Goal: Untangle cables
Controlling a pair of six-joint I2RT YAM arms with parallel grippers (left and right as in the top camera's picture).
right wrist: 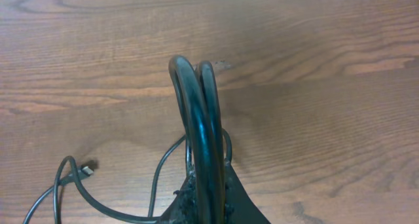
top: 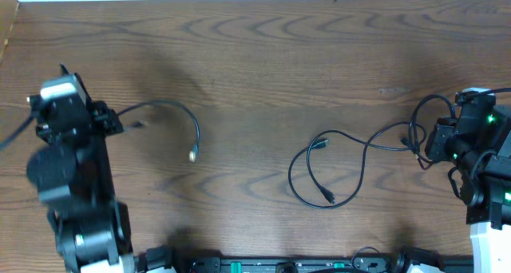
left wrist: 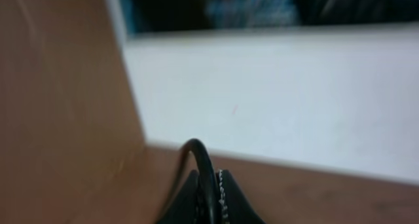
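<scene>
While a single cable [left wrist: 194,145] is clamped in the left gripper [left wrist: 213,194] and the looped cables [right wrist: 196,106] — sprawled beside the right gripper [right wrist: 208,201] clamping them — hang slack, tension should be added slowly.

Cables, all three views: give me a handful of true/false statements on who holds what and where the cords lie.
1. The left hand is shut on a cable. True.
2. The right hand is open and holds nothing. False: it is shut on two cable strands that arch up from its fingers.
3. The left hand's cable crosses the loose loops on the table. False: they lie apart, with bare table between them.
4. The left hand's cable ends in a light-coloured plug. True.
5. The loose loops run toward the right hand. True.
</scene>
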